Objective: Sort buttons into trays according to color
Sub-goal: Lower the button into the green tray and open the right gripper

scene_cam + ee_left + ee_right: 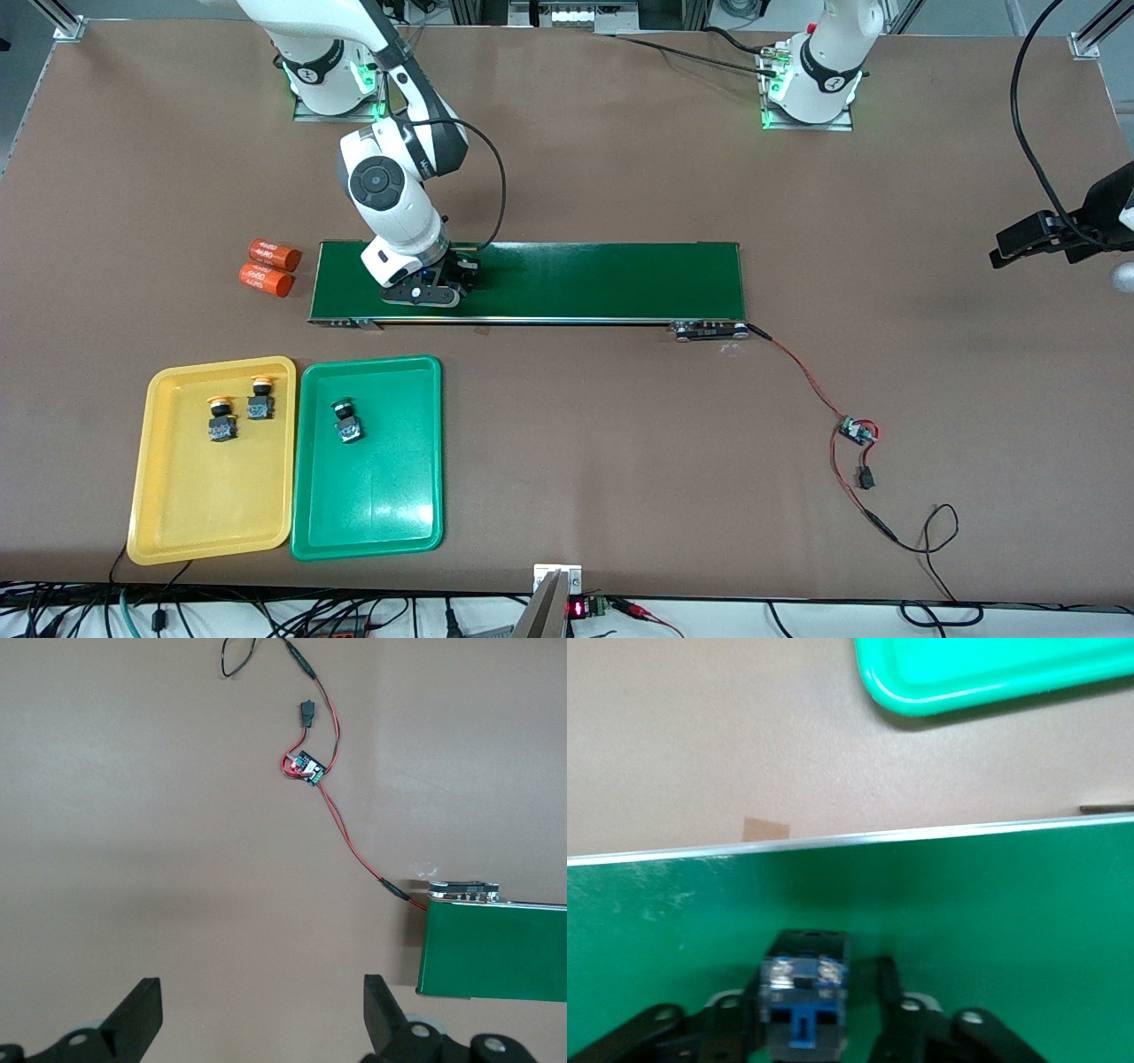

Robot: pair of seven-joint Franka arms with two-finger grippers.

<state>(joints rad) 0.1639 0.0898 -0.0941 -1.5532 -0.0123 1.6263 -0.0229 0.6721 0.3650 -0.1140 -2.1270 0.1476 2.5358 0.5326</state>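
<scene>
Two tools are in play. The right tool is down on the belt at the right arm's end, its fingers straddling the fourth button. The right wrist view shows one finger pressed to the block body while a gap shows on the other flank, so the jaws look partway closed and not yet firmly seated. The left tool waits over bare table at the left arm's end, jaws wide and empty, looking down on the belt's end and a small circuit board on red and black wires.

Judging from this, the main risk is a lopsided grip: if only one finger bears on the body, the button could twist or slip when lifted. Its cap is hidden from every view, so its color cannot be told; three buttons sit sorted, suggesting green, but that is a guess.

Out toward the table's near edge at the right arm's end, the yellow tray holds two yellow-capped buttons, and the green tray touching it holds one green-capped button. Both trays are glossy, shallow plastic with rounded corners. The belt is matte dark green with a metal rim; two orange cylinders lie off its end.
</scene>
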